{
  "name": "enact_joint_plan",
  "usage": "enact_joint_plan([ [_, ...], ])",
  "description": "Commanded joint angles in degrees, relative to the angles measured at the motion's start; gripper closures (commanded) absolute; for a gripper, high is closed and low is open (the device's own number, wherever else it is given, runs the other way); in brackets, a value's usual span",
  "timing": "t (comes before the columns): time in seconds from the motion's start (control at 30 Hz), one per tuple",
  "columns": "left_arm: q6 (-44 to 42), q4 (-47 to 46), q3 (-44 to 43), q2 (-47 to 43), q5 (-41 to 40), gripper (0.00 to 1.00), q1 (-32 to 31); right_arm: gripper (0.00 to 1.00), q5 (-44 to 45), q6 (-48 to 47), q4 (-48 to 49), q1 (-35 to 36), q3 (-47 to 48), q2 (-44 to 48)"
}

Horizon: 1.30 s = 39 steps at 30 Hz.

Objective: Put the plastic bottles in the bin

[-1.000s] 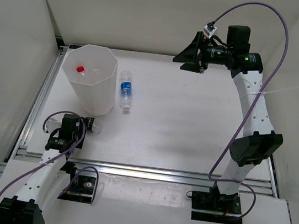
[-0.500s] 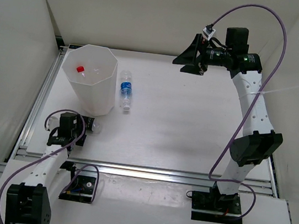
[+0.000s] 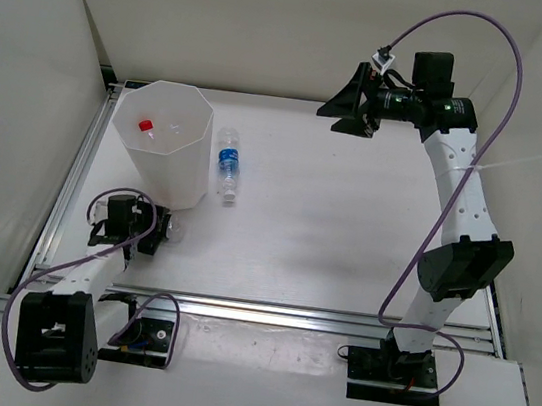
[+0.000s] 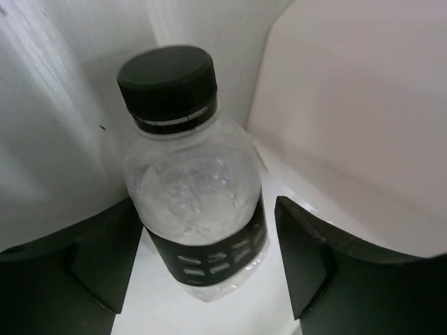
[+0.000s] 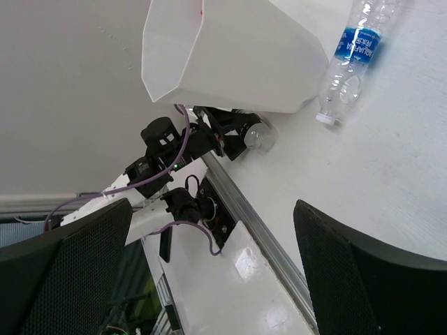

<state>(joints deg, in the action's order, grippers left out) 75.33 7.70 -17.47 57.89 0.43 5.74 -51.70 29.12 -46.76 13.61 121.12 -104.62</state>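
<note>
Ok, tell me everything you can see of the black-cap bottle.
The black-cap bottle is small, clear plastic with a ribbed black cap and a dark label with pale print. It lies on the table by the bin, between the open left tool's fingers; a thin gap shows at one finger, so it's not clamped.
</note>
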Motion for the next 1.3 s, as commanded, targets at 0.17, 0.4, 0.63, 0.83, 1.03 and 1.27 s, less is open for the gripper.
enact_joint_plan([
  [0.17,-4.14,1.44,-0.37,-1.62,4.39,0.44,2.17,0.00,-0.24,-1.26,0.09,-0.51,-0.80,0.82],
  [0.4,-3.71,8.62,0.44,-24.86,12.93,0.59,7.09,0.00,-0.77,-0.65,0.09,-0.51,0.52,-0.41],
  [0.63,-14.49,29.72,-28.32,-28.91,2.65,0.71,9.03,0.00,-0.24,-0.65,0.09,-0.51,-2.37,0.12],
  [0.83,-21.80,27.63,-50.79,-13.97,11.68,0.71,9.03,0.00,-0.77,-1.18,0.09,-0.51,-2.91,0.64],
  [1.03,-26.45,25.78,-63.29,4.06,19.35,0.69,7.80,0.00,-2.00,-0.56,0.09,-0.51,-2.91,-1.55],
  [1.27,-29.63,25.78,-70.50,13.57,26.01,0.43,3.67,0.00,-2.53,-0.03,0.62,-0.51,-2.91,-2.69],
])
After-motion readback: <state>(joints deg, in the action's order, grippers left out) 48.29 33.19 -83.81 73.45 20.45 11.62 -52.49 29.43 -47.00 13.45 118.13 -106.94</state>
